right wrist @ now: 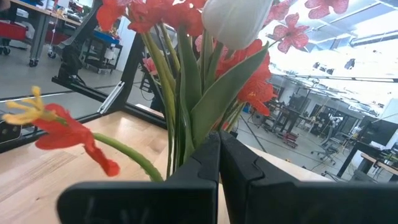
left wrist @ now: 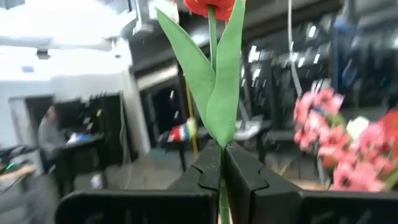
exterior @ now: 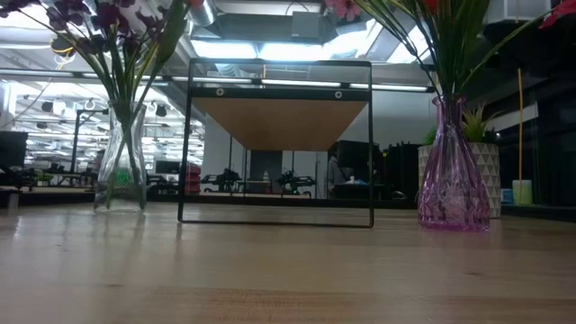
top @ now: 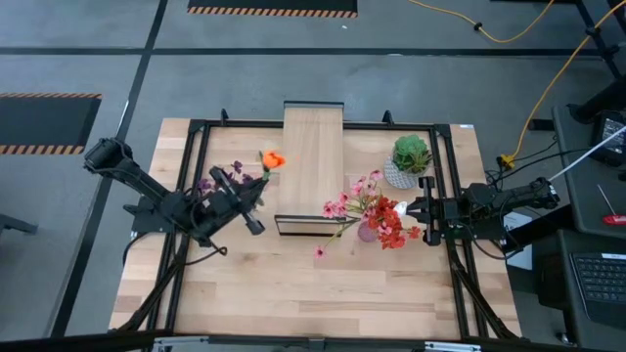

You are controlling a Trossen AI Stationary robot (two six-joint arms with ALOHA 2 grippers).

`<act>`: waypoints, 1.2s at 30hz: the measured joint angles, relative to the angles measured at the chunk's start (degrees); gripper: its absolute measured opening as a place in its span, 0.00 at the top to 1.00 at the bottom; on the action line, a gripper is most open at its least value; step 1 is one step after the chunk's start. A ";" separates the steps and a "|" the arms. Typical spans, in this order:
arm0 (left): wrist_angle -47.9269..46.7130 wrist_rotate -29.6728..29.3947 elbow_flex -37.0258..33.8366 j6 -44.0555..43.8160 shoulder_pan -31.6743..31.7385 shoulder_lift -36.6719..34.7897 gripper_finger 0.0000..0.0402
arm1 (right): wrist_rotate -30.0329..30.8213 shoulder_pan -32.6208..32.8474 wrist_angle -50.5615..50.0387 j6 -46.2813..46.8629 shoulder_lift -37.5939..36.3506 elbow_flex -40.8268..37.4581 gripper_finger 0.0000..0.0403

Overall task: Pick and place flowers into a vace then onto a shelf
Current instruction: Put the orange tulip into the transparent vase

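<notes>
Ribbed purple glass vase (exterior: pixel 452 171) flares beside light-wood shelf (exterior: pixel 279 121).

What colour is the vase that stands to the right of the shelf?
The vase is purple-pink ribbed glass, clearest in the low view.

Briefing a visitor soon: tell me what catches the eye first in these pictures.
The left pincer is shut on the orange tulip left of the shelf. Right of the shelf, the right pincer is closed on stems in the pink vase, full of red and pink flowers.
</notes>
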 joint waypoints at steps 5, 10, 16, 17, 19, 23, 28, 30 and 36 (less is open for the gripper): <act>4.91 4.50 -4.65 -2.98 -0.99 0.70 0.99 | 0.00 0.00 -0.01 0.00 0.00 0.00 0.98; 5.00 2.22 -4.02 -3.35 -2.26 3.21 0.99 | 0.02 0.00 -0.01 0.00 0.00 0.00 0.98; 5.16 -2.33 0.02 5.45 -3.14 3.93 0.99 | 0.04 0.02 -0.01 0.00 0.00 0.00 0.98; 5.29 -2.40 0.14 6.63 -3.27 3.91 0.99 | 0.04 0.00 -0.01 0.00 0.00 0.00 0.98; 5.28 -4.39 0.14 7.45 -3.32 3.93 0.99 | 0.04 0.00 -0.01 0.00 0.00 0.00 0.98; 5.55 -8.31 -1.01 8.12 -2.86 3.93 0.99 | 0.04 0.00 0.01 0.00 0.00 0.00 0.98; 9.83 -4.81 -3.63 11.22 -1.30 3.93 0.99 | 0.04 0.01 0.01 0.01 0.00 0.00 0.98; 12.12 -3.17 -4.58 12.21 -0.36 3.93 0.99 | 0.04 0.01 0.01 0.01 0.00 0.00 0.98; 17.87 -1.98 -9.20 13.59 0.73 3.56 0.99 | 0.04 0.01 0.01 0.00 0.00 0.00 0.98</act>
